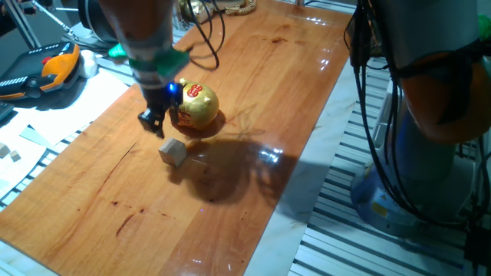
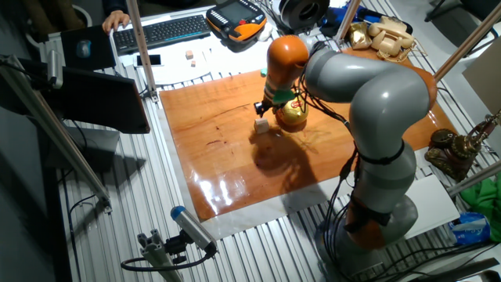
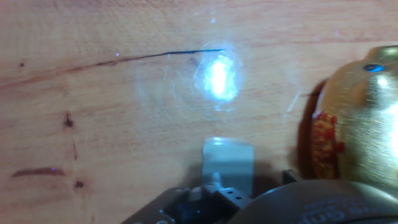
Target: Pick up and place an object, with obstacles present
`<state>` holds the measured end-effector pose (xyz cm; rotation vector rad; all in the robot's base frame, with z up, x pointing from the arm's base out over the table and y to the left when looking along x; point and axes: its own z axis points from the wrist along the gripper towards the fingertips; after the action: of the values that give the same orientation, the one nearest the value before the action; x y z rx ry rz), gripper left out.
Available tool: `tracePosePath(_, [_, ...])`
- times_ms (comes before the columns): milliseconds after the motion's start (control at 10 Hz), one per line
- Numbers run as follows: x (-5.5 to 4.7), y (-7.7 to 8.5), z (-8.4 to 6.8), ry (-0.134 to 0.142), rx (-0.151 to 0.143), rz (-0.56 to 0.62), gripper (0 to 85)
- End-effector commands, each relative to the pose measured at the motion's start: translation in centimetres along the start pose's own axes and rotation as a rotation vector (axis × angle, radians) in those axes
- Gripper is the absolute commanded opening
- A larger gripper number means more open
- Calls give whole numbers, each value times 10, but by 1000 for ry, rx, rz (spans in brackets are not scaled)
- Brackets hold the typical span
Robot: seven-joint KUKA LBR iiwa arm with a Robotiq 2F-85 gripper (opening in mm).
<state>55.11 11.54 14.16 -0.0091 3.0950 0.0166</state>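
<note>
The small light-tan wooden cube point(image 1: 173, 152) lies on the wooden table, just in front of the shiny gold piggy bank point(image 1: 198, 106) with red markings. My gripper point(image 1: 156, 123) hangs low over the table, just behind and left of the cube and close beside the piggy bank. Its dark fingers look apart and hold nothing. In the other fixed view the cube point(image 2: 261, 124) sits left of the piggy bank point(image 2: 293, 115), under the gripper point(image 2: 261, 110). In the hand view the cube point(image 3: 228, 160) shows pale at the bottom centre, with the piggy bank point(image 3: 360, 124) at the right.
An orange-and-black handheld device point(image 1: 46, 73) and small pale blocks point(image 1: 11, 153) lie off the table's left edge. Cables point(image 1: 207, 31) hang over the far end. The arm's grey base point(image 1: 430, 138) stands to the right. A long dark scratch point(image 3: 168, 56) marks the wood.
</note>
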Motion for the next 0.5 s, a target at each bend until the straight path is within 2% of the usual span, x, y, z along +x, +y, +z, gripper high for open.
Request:
tracePosePath(0, [0,-2,-12,-3,0,-5,0])
tracePosePath(200, [0,-11,-25,2,-9,0,0])
tracePosePath(300, [1,-17,-34,0,-6,0,0])
tracePosePath(400, [3,-20,-41,-6,9,-4,0])
